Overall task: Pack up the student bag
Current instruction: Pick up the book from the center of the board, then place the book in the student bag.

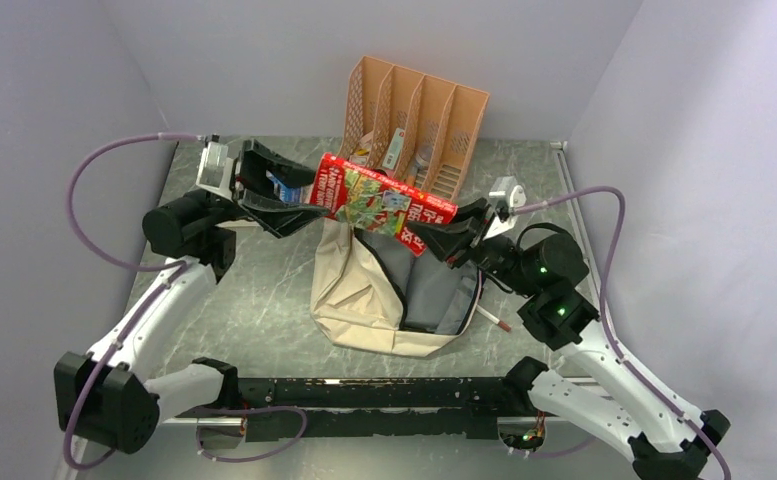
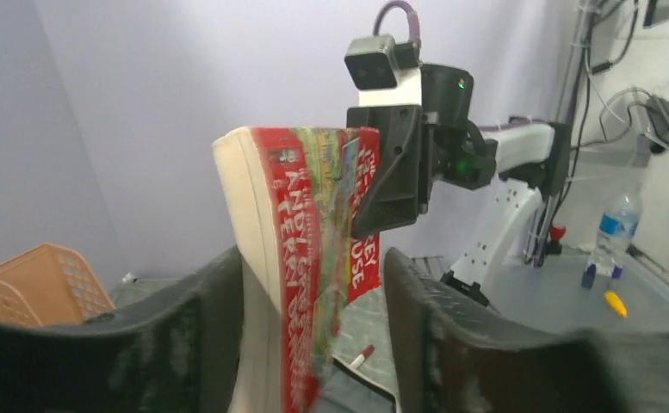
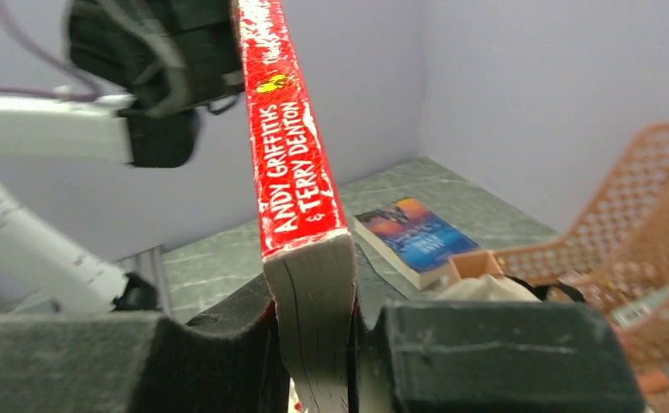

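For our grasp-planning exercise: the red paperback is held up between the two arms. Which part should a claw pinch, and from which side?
A short end of the red paperback, squeezed across its two covers, coming in along its length, as the right claw does from the right. The book is thin with broad flat covers, so it fits narrow jaws there.

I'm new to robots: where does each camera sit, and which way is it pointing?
Top external: fixed above and behind the arms, looking down at the grey marbled table, beige fabric backpack and orange plastic file organizer; both arms show.
Left wrist: on the left arm, facing the right arm; the left gripper straddles the red paperback book.
Right wrist: on the right arm, facing the left arm; the right gripper clamps the book.
Shared: every view shows the book.
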